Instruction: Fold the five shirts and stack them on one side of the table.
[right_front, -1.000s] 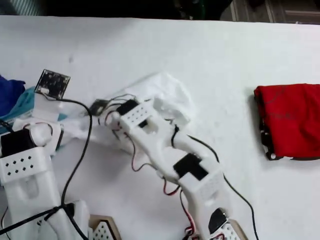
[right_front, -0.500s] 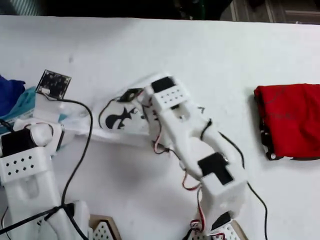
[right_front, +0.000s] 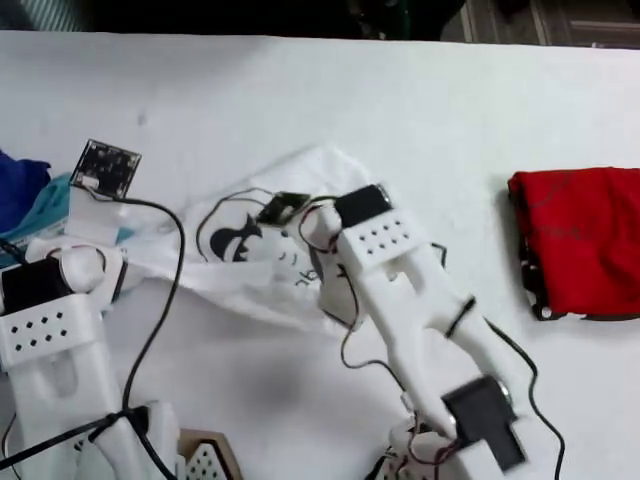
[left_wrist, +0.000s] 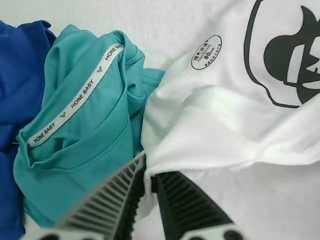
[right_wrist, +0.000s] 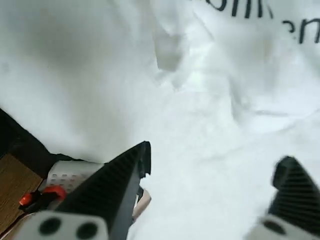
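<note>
The white shirt (right_front: 250, 260) with a black cartoon print lies rumpled on the table (right_front: 400, 100), left of the middle. The left hand (left_wrist: 149, 172) is pressed together on the white shirt's (left_wrist: 225, 115) edge, pinching a fold of cloth just beside the teal shirt (left_wrist: 85, 130). The teal shirt touches the blue shirt (left_wrist: 20, 75), and both are bunched at the table's left edge. The right hand (right_wrist: 217, 156) is spread wide, low over the white shirt's (right_wrist: 200, 100) other side. A folded red shirt (right_front: 580, 240) sits at the right edge, well apart from the rest.
</note>
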